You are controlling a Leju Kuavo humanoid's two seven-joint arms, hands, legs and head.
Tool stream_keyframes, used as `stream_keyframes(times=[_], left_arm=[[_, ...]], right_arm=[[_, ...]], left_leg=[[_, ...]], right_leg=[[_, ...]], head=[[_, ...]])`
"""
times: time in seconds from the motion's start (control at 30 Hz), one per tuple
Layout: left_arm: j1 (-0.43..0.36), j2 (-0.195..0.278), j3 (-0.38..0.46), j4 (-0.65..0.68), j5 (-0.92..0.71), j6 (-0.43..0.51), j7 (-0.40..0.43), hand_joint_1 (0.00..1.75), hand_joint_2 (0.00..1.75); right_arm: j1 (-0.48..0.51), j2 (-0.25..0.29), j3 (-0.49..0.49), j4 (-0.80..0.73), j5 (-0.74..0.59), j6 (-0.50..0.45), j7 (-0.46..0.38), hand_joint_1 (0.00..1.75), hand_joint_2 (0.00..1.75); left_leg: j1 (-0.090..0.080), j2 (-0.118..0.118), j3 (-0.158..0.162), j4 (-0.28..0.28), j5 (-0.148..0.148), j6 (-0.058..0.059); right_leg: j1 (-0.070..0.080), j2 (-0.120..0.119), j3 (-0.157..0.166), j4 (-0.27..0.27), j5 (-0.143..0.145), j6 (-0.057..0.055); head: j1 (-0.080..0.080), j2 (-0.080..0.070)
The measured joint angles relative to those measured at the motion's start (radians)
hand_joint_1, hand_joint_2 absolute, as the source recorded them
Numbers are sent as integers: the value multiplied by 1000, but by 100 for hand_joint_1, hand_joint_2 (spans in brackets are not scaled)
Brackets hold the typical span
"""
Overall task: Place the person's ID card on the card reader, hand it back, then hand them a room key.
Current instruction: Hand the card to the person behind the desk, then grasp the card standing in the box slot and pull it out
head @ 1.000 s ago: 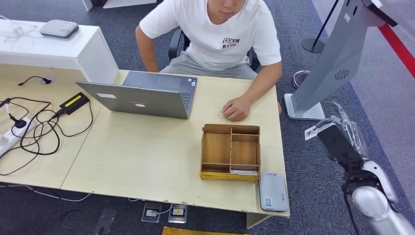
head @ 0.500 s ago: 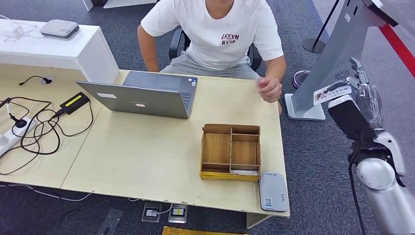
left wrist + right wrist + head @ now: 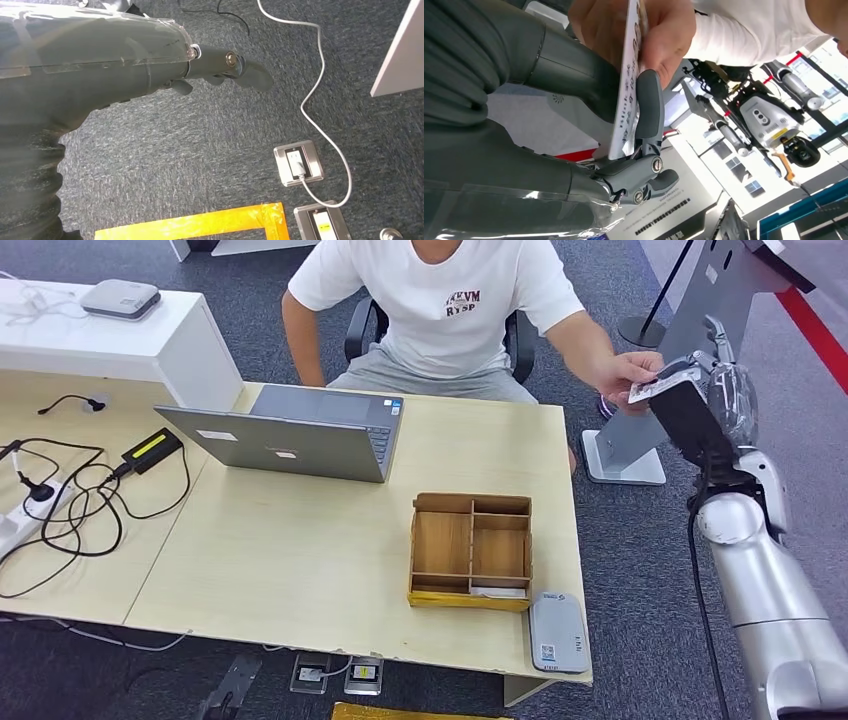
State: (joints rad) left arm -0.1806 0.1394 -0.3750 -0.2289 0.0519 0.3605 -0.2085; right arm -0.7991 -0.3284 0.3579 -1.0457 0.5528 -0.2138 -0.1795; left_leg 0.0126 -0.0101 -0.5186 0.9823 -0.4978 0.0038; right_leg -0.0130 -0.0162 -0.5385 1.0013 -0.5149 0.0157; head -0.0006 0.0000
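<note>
My right hand (image 3: 700, 412) is raised beyond the desk's right edge and pinches the white ID card (image 3: 655, 388). The seated person's hand (image 3: 625, 370) reaches out and grips the card's other end. In the right wrist view the card (image 3: 628, 100) stands edge-on between my thumb and fingers (image 3: 649, 105), with the person's fingers (image 3: 639, 30) closed on it. The grey card reader (image 3: 558, 632) lies at the desk's front right corner. A white room key (image 3: 497, 591) lies in the front slot of the wooden box (image 3: 471, 508). My left hand (image 3: 215, 62) hangs over the carpet holding nothing.
An open laptop (image 3: 290, 440) sits in front of the person. Cables and a power strip (image 3: 40, 500) cover the desk's left side. A grey kiosk stand (image 3: 680, 350) rises right behind my right hand. Floor sockets (image 3: 297, 164) lie under the left hand.
My right hand rose and swung toward the person with the card. The person's hand left the desk, reached out and took hold of the card.
</note>
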Motion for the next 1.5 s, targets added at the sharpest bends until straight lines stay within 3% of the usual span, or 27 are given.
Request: stream_keyframes(times=[0.13, 0.2, 0.27, 0.33, 0.67, 0.8, 0.93, 1.17, 1.5], left_arm=[[-9, 5, -18, -1, 0, -10, 13, 0, 175], [-12, 8, -24, -1, 2, -16, 17, 0, 175], [-12, 12, -29, -1, 5, -20, 20, 0, 175], [-13, 15, -31, -1, 6, -22, 20, 0, 175], [-13, 22, -44, -1, 11, -24, 23, 0, 175], [-14, 24, -57, -1, 32, -16, 23, 0, 175], [-13, 24, -65, -1, 51, -9, 23, 0, 175], [-1, 25, -74, 0, 101, -4, 23, 0, 175], [18, 24, -85, 0, 141, 10, 12, 0, 175]], right_arm=[[-30, 31, 9, 102, -7, -15, -14, 175, 175], [-35, 44, 14, 140, -8, -20, -18, 113, 175], [-38, 54, 21, 172, -8, -22, -20, 25, 175], [-38, 63, 23, 194, -7, -25, -21, 0, 175], [-43, 83, 25, 247, -7, -37, -26, 0, 175], [-46, 91, 25, 263, -84, 8, -13, 0, 0], [-45, 94, 25, 256, -193, 80, 12, 0, 175], [16, 89, 21, 108, -535, 267, 133, 0, 175], [182, 49, 20, -162, -689, 346, 258, 0, 175]], left_leg=[[0, 0, 0, 0, 0, 0], [0, 0, 0, 0, 0, 0], [0, 0, 0, 0, 0, 0], [0, 0, 0, 0, 0, 0], [0, 0, 0, 0, 0, 0], [0, 0, 0, 0, 0, 0], [0, 0, 0, 0, 0, 0], [0, 0, 0, 0, 0, 0], [0, 1, 0, 1, 0, 0]], right_leg=[[0, 0, 0, 0, 0, 0], [0, 0, 0, 0, 0, 0], [0, 0, 0, 0, 0, 0], [0, 0, 0, 0, 0, 0], [0, 0, -1, 0, 0, 0], [0, 0, -1, 0, 0, 0], [0, 0, -1, 0, 0, 0], [0, 1, -1, 0, 0, 0], [0, 1, -1, 0, 0, 0]], head=[[0, 0], [0, 0], [0, 0], [0, 0], [0, 0], [0, 0], [0, 0], [0, 0], [0, 0]])
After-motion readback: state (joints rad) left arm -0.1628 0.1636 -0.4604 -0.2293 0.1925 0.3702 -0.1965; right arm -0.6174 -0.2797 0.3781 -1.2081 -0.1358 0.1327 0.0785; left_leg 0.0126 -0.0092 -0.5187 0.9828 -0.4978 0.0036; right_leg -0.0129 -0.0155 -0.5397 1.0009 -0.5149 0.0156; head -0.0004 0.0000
